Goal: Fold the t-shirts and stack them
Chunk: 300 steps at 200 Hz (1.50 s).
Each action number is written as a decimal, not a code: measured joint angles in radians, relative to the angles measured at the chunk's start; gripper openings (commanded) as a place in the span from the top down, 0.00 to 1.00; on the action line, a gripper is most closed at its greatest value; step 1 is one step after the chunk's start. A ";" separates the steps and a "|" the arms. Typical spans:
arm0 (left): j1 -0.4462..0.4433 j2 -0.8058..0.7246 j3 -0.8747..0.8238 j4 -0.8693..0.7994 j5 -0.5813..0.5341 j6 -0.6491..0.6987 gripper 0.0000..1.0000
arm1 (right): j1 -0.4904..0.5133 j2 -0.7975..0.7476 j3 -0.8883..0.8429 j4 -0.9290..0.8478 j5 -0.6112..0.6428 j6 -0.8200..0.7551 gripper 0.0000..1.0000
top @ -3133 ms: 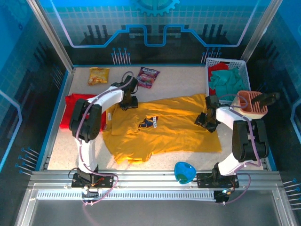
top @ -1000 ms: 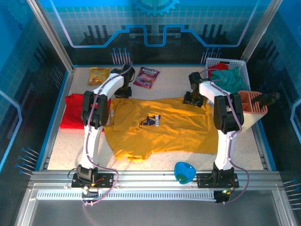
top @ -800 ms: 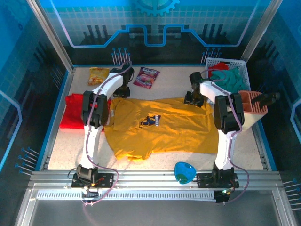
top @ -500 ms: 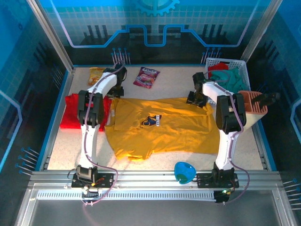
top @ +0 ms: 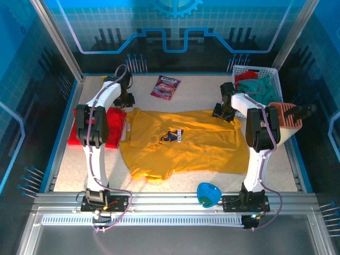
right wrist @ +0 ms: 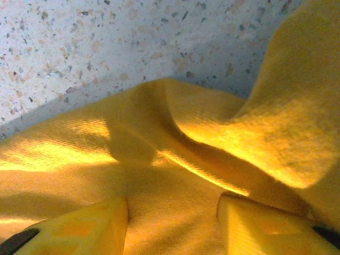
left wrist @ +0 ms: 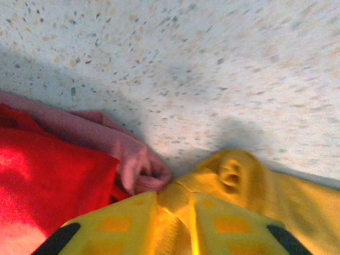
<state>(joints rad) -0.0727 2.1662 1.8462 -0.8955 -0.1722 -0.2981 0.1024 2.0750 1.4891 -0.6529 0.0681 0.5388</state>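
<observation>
Left gripper (left wrist: 175, 236) is still moving above the far edge of the mustard-yellow cloth t-shirt (top: 180, 143), jaws part open and not yet closed on the bunched fold there. That looks like the collar-end corner. Across the way, the right gripper (right wrist: 172, 228) sits on the far corner of the other end. Its jaws stand apart with yellow cloth lying between them, and I can't tell whether they have a bite.

From both grippers the garment spreads back toward the arm bases, flat on the speckled tabletop (left wrist: 223, 69). Its long axis runs straight from one gripper to the other, and the small dark chest print (top: 170, 137) faces up, nearer the left gripper. So the shirt seems to point collar to the left gripper and hem to the right one. Each arm has its own end, so I'd expect the far edge to be drawn back toward the bases.

The plain bright red cloth t-shirt (top: 114, 130) lies just outboard of the left gripper, right up against the yellow corner, so that arm is nearer for stacking.
</observation>
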 measured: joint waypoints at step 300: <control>0.033 -0.025 -0.183 0.117 0.040 -0.020 0.73 | -0.014 -0.001 -0.005 0.007 -0.031 0.000 0.49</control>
<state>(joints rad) -0.0399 2.1414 1.6634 -0.7780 -0.1326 -0.3183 0.0879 2.0739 1.4841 -0.6456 0.0368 0.5385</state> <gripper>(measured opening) 0.151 0.507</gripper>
